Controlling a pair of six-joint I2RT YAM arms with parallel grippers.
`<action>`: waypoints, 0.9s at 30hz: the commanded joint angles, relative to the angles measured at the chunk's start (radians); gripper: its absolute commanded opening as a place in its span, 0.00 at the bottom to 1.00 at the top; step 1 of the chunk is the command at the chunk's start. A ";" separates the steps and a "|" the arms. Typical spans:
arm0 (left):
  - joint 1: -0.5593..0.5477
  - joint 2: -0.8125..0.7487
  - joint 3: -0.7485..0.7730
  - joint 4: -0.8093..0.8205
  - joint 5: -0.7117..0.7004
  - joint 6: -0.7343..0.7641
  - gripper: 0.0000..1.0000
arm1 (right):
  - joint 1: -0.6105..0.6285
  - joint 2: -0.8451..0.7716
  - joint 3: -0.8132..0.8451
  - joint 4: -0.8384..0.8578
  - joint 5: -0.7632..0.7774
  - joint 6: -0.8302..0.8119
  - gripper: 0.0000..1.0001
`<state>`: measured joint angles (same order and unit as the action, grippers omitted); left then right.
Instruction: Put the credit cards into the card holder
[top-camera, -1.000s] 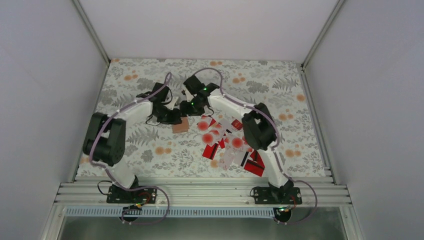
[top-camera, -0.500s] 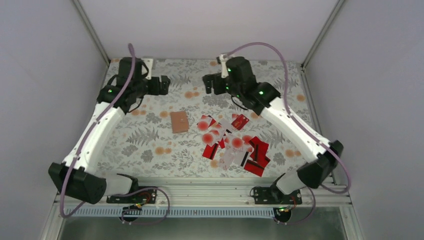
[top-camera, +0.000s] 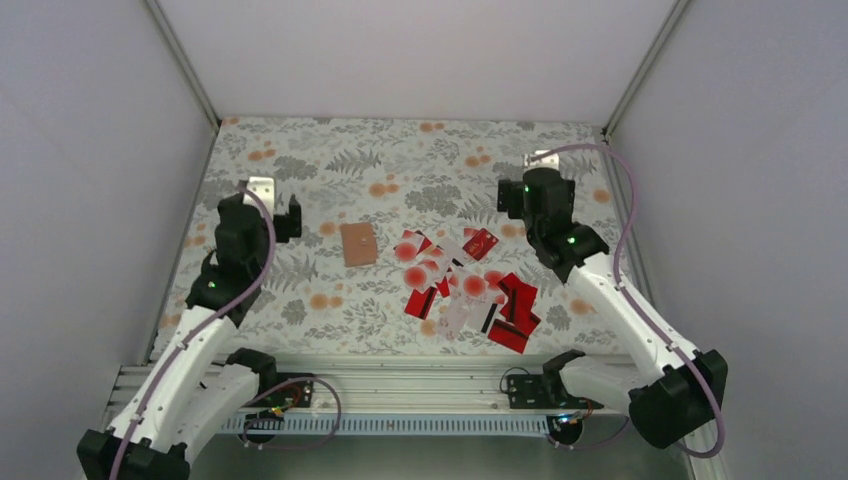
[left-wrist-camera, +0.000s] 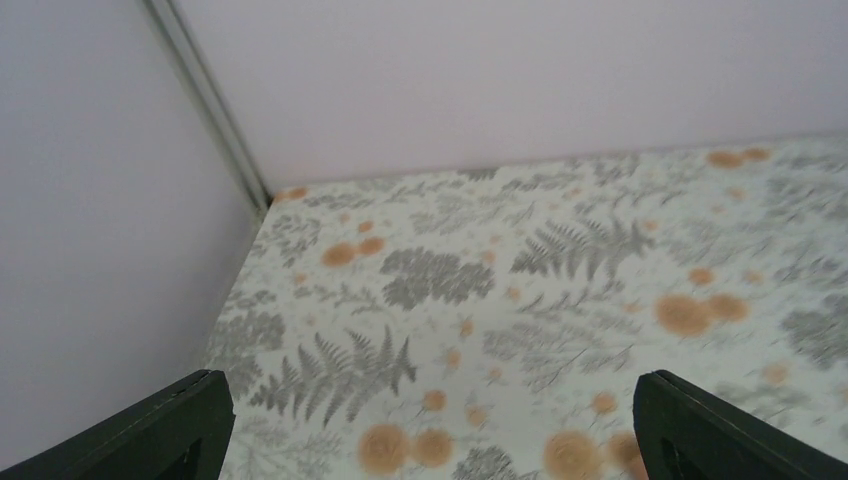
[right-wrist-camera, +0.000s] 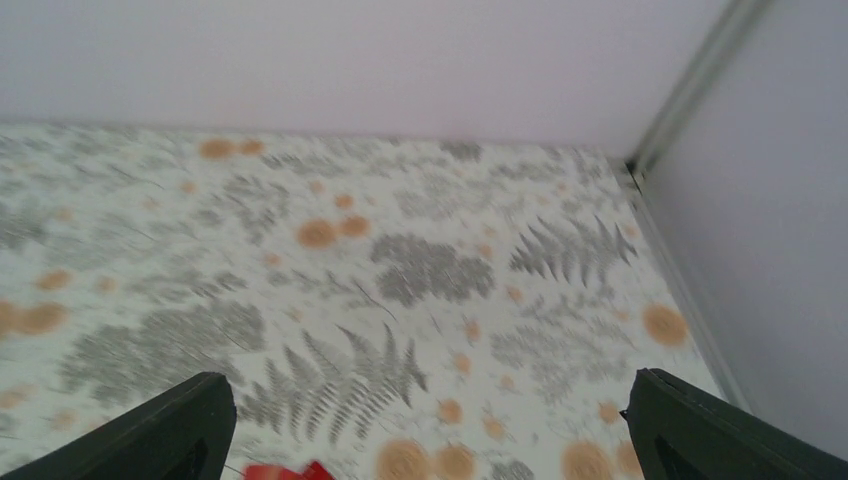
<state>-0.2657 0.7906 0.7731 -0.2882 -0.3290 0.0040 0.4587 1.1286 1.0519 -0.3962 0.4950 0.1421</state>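
While both arms hang above the fern-patterned surface (top-camera: 300, 300), the left claw (top-camera: 272, 215) and the right claw (top-camera: 520, 195) each stand spread wide, gripping nothing. Between them, the credit cards (top-camera: 465, 285) lie in a loose red-and-white heap right of centre, the tan card holder (top-camera: 358, 243) flat just beside them on the left.

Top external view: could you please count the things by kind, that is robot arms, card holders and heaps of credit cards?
robot arms: 2, the left arm and the right arm
card holder: 1
heap of credit cards: 1; red and white cards overlap, so the single cards cannot be counted
total: 4
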 joint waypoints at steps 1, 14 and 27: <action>0.014 -0.058 -0.216 0.272 -0.097 0.105 1.00 | -0.064 -0.041 -0.209 0.179 0.046 0.017 0.99; 0.123 0.120 -0.595 0.885 0.006 0.075 1.00 | -0.234 -0.043 -0.750 0.989 -0.209 -0.160 0.99; 0.270 0.612 -0.497 1.319 0.230 0.080 0.98 | -0.364 0.293 -0.708 1.370 -0.419 -0.197 0.99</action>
<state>-0.0330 1.3540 0.2291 0.8364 -0.2169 0.0719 0.1188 1.3712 0.2974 0.8028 0.1474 -0.0139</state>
